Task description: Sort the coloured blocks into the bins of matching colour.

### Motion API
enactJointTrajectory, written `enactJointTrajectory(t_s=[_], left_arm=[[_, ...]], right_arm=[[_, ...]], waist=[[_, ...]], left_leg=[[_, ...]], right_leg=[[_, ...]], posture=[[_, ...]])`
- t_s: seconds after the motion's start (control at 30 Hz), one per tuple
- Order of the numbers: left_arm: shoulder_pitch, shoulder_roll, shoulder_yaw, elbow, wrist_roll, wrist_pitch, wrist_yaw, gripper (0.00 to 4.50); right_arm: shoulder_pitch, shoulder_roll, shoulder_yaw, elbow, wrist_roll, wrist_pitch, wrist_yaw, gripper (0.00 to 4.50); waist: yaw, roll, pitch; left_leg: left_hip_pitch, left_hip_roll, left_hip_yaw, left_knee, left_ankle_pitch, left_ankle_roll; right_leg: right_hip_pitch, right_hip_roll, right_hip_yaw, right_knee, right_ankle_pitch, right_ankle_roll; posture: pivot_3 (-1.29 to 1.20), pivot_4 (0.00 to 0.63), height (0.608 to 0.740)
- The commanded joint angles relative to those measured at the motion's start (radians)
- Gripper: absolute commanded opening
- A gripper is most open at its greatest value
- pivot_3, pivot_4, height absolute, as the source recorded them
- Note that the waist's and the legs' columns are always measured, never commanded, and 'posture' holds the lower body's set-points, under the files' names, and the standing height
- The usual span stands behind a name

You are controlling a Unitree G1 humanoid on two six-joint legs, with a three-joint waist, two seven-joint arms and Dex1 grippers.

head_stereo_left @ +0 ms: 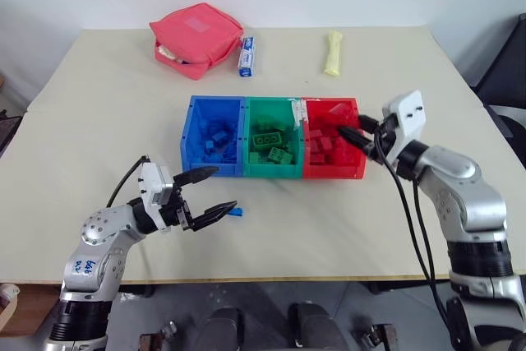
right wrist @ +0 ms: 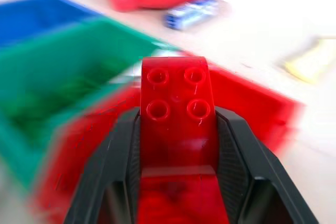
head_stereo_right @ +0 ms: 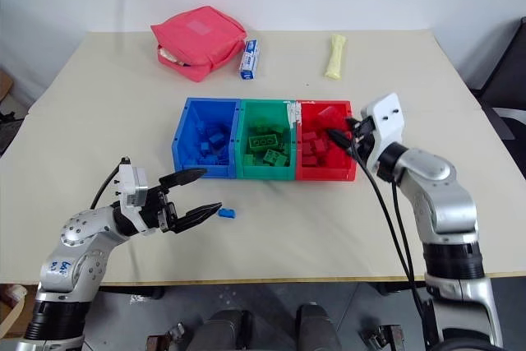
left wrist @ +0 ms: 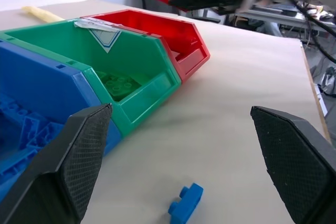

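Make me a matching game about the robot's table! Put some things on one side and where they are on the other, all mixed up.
Things:
1. loose blue block
2. red block
3. yellow roll
4. green bin

Places:
A. between the blue bin and the red bin
B. gripped in the right hand
C. on the table by the open left hand
D. at the far side of the table, beyond the bins

Pairs: 1-C, 2-B, 3-D, 4-A
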Motion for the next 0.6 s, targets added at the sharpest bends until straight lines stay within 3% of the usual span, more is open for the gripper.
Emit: enactJointTrajectory(t_s=[0.03,0.2,0.4,0.6], left_arm=[[0.006,-0.011,0.01,0.01,0.017,-0.049,0.013,4.5],[-0.026,-0.021,0.02,0.092,0.041,-0.094,0.023,4.5],[-0.08,0.058,0.054,0.191,0.04,-0.112,-0.053,4.5],[-0.068,0.183,0.126,0.349,0.051,-0.207,-0.17,4.5]], right_arm=[[-0.049,-0.017,-0.017,0.064,-0.013,-0.045,0.028,2.84],[-0.06,-0.032,-0.031,0.091,-0.042,-0.107,0.038,4.49],[0.187,-0.064,-0.112,-0.178,0.143,-0.202,0.291,4.49],[0.456,-0.143,-0.129,-0.306,0.152,-0.358,0.492,4.49]], waist=[[0.0,0.0,0.0],[0.005,0.0,0.0],[0.008,0.0,0.0],[0.0,0.0,0.0]], left_leg=[[0.0,0.0,0.0,0.0,0.0,0.0],[-0.001,0.0,0.0,0.001,0.0,0.0],[-0.002,0.0,-0.002,0.001,0.0,0.0],[-0.001,0.0,0.0,0.0,-0.001,0.001]], right_leg=[[0.0,0.0,0.0,0.0,0.0,0.0],[0.0,0.0,0.0,0.0,0.0,0.0],[0.0,0.0,-0.002,0.0,0.0,0.0],[0.001,0.0,0.0,-0.001,0.0,0.001]], posture=[[0.0,0.15,0.74],[0.0,0.15,0.74],[0.0,0.15,0.74],[0.0,0.15,0.74]])
